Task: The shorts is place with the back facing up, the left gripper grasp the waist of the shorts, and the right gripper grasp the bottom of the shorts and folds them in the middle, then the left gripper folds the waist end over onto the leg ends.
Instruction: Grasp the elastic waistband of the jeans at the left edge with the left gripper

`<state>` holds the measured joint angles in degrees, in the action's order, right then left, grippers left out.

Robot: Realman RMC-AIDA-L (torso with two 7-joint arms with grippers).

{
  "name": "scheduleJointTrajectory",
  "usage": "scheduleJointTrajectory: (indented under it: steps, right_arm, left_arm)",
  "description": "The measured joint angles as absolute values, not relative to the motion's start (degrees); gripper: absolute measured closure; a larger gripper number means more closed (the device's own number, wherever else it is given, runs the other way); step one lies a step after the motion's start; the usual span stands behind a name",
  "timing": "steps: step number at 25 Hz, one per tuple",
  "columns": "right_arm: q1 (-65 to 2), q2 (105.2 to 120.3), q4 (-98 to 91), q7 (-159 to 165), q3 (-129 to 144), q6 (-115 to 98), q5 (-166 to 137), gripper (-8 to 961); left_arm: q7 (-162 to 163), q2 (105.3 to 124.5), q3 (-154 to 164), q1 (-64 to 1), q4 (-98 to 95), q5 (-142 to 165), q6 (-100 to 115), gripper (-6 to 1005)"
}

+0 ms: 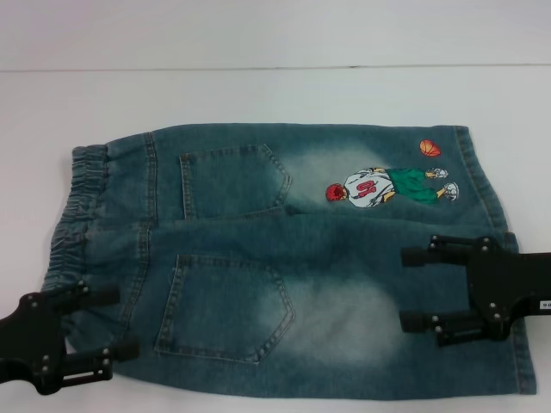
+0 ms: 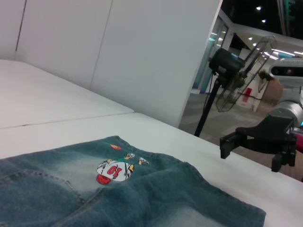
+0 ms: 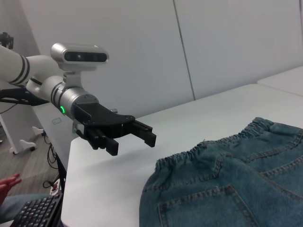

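The shorts (image 1: pixel 284 258) lie flat on the white table (image 1: pixel 258 95) with both back pockets up. The ruffled waist (image 1: pixel 82 206) is at the left. The leg hems (image 1: pixel 479 172) are at the right, beside the embroidered player (image 1: pixel 383 188) and orange ball (image 1: pixel 429 148). My left gripper (image 1: pixel 105 323) hovers open at the waist's near corner. My right gripper (image 1: pixel 406 288) hovers open over the near leg, just inside its hem. The left wrist view shows the right gripper (image 2: pixel 251 153) above the table beyond the shorts (image 2: pixel 142 189). The right wrist view shows the left gripper (image 3: pixel 135 142) open, short of the waist (image 3: pixel 208 151).
The table continues beyond the shorts to a seam and a white wall (image 1: pixel 275 34). A standing fan (image 2: pixel 236 85) is off the table's right side. A keyboard (image 3: pixel 33 213) sits below the table's left edge.
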<state>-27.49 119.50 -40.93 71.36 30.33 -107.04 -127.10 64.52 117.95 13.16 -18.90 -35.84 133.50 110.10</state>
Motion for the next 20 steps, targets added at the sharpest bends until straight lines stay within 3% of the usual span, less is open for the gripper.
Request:
scheduleJointTrajectory:
  steps: [20]
  right_arm:
    - [-28.4, 119.64, -39.5, 70.6, 30.1, -106.7, -126.7, 25]
  left_arm:
    - [65.3, 117.66, 14.6, -19.8, -36.5, 133.5, 107.0, 157]
